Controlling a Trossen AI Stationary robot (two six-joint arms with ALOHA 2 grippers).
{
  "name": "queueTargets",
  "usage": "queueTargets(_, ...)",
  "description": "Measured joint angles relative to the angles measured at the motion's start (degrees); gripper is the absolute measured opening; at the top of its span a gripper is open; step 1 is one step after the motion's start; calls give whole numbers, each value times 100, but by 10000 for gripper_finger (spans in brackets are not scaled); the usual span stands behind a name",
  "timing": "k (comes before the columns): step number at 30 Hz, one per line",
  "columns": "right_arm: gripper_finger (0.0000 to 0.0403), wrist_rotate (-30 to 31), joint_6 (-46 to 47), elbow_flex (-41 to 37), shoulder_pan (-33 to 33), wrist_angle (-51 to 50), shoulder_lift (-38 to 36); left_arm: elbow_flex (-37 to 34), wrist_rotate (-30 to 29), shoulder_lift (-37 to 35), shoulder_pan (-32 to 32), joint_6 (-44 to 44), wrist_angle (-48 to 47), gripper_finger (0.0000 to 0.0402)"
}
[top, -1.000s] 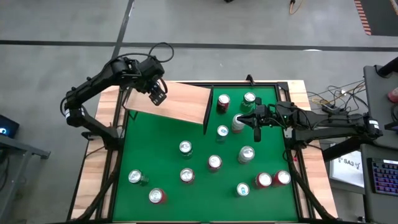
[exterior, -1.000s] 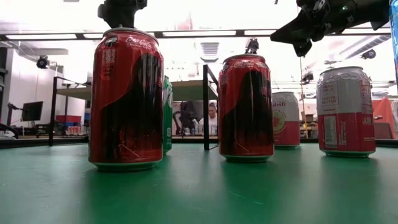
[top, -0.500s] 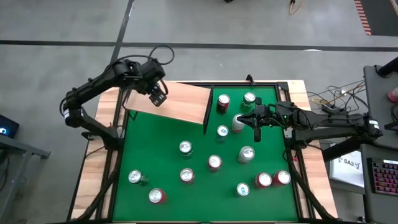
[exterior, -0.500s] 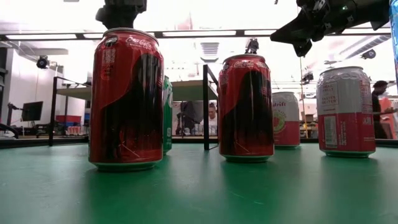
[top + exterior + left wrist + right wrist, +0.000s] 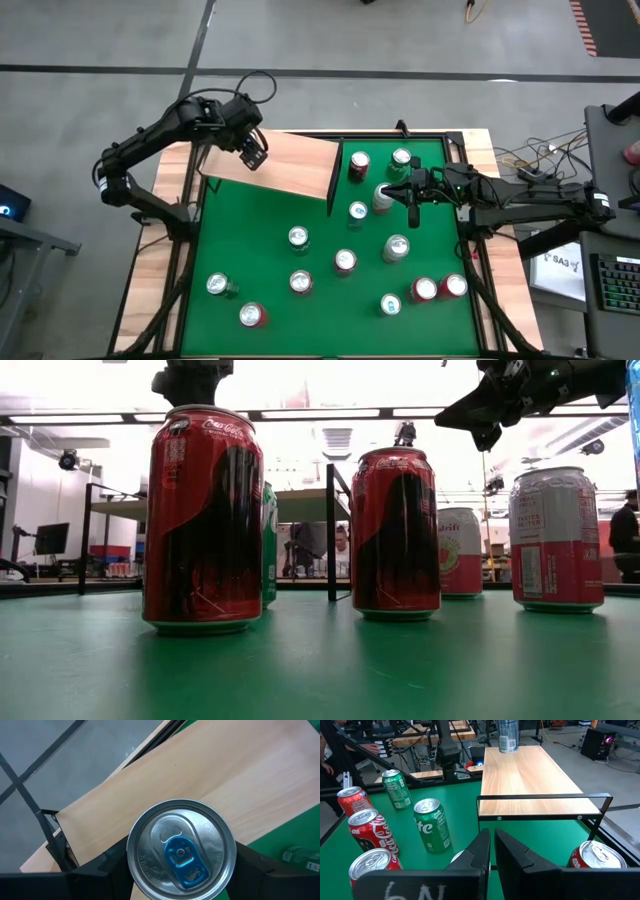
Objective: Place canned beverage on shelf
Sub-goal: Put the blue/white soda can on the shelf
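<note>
My left gripper [image 5: 252, 152] stands over the far left part of the shelf [image 5: 290, 165], a pale wood board with a dark upright end panel [image 5: 335, 172]. It is shut on a silver can with a blue tab [image 5: 181, 856]. The right wrist view shows that can [image 5: 508, 735] upright at the shelf's far end. My right gripper [image 5: 412, 205] hangs shut and level over the table's right half, next to a can [image 5: 383, 197], holding nothing. My left gripper pinches the can between its two fingers [image 5: 100, 870], one on each side of the wall [image 5: 131, 865] just under the top rim. The fingers come slanting down from above. The can stays upright over the shelf; whether its base rests on the board I cannot tell.
Several cans stand on the green table [image 5: 250, 230], among them a red one [image 5: 203, 520] and another red one [image 5: 396, 532] near the front edge. Two cans [image 5: 359, 163] [image 5: 401, 158] stand just right of the shelf's end panel. A person [image 5: 343, 545] sits beyond the table.
</note>
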Motion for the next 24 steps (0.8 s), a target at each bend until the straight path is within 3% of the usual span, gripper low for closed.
queueTargets(12,18,0,1,0,0,-3,0,-764,4,-236,0,-52,380,216)
queueTargets(24,18,0,42,0,0,-1,0,-1034,-2,-450,2,-109,583,216)
